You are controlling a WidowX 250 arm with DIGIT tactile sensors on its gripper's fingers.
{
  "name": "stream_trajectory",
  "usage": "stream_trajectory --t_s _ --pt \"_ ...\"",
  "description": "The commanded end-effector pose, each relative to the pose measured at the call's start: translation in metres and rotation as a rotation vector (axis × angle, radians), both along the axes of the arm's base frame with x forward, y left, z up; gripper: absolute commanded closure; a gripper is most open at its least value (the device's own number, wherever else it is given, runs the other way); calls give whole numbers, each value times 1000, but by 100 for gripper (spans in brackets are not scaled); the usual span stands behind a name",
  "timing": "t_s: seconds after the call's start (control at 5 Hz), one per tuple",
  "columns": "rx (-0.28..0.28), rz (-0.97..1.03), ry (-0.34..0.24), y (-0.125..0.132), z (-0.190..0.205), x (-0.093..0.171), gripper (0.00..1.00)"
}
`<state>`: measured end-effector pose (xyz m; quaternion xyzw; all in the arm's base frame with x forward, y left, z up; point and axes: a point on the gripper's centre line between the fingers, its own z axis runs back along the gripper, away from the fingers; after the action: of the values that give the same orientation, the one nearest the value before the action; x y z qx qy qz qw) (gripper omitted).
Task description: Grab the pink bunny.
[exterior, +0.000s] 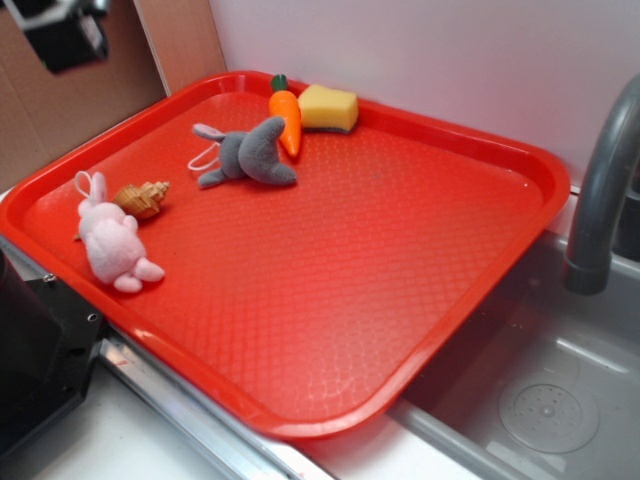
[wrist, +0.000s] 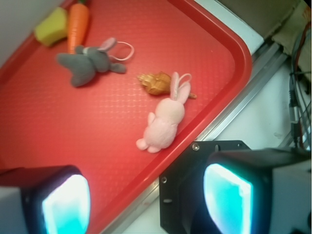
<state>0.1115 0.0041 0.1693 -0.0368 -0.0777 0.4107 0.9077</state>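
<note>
The pink bunny (exterior: 110, 240) lies on its side near the left edge of the red tray (exterior: 400, 330), ears toward the back. In the wrist view the pink bunny (wrist: 165, 122) lies near the tray's rim (wrist: 234, 87), well ahead of my gripper (wrist: 146, 204). The two fingers (wrist: 66, 204) are wide apart and hold nothing. The gripper hangs high above the tray's front-left edge. In the exterior view only a dark part of the arm (exterior: 65, 35) shows at the top left.
A brown seashell (exterior: 143, 197) lies right by the bunny's ears. A grey plush rabbit (exterior: 245, 152), a carrot (exterior: 287, 115) and a yellow sponge (exterior: 328, 107) lie at the tray's back. A sink with a grey faucet (exterior: 605, 190) is on the right. A black block (exterior: 40, 350) stands left of the tray.
</note>
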Motion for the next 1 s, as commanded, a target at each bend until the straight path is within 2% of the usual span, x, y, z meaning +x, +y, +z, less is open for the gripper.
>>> stream_trajectory --t_s 0.0,0.2,0.4,0.6,0.8 --pt "47 68 1 11 -61 14 0" --pt "87 67 29 18 -91 18 0" --pt "152 93 41 30 -115 26 0" --pt "242 85 109 39 -144 28 0" --pt "193 66 101 35 -151 28 0"
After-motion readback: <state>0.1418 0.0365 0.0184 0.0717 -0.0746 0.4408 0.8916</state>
